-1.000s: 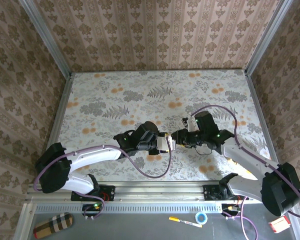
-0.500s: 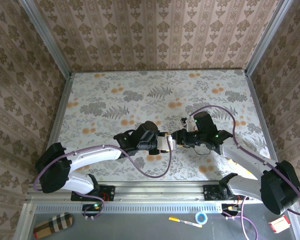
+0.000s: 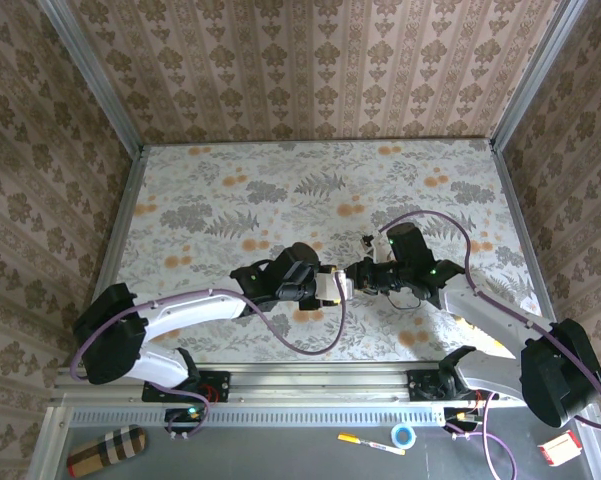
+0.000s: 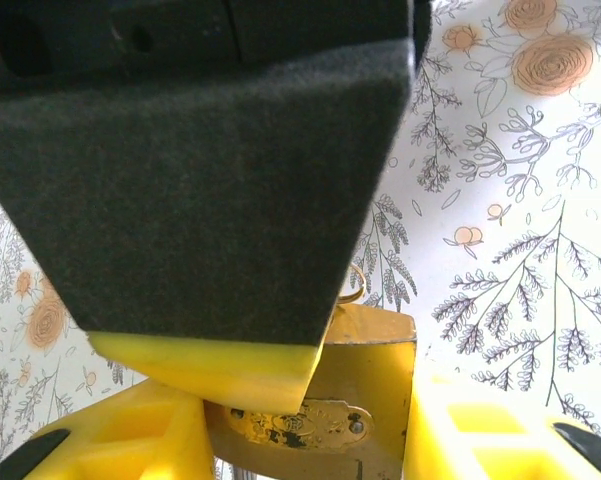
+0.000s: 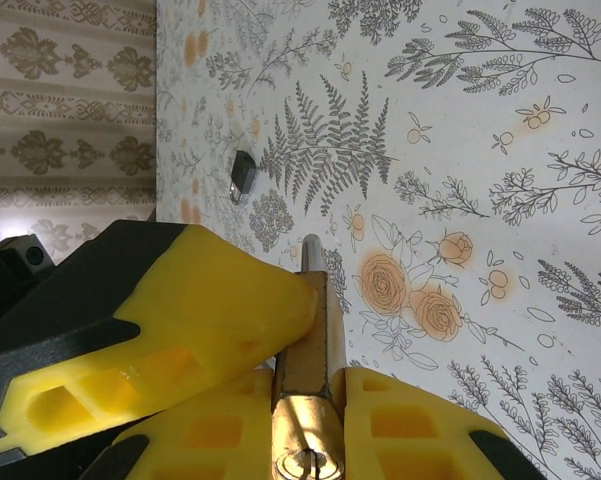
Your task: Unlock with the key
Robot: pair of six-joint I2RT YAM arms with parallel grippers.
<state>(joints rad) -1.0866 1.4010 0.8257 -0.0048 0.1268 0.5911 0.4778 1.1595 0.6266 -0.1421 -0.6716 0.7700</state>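
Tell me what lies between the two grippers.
A brass padlock. The left wrist view shows it flanked by the fingers of the left gripper; the right wrist view shows it edge-on inside the right gripper.

In the left wrist view we see the padlock (image 4: pixel 325 400) slightly soft, so near the lens, while the tabletop (image 4: pixel 520 200) right of it is bright and crisply drawn. In the right wrist view the padlock's near end glares, out of focus. From above, light around the padlock is even and diffuse, with faint shadows.
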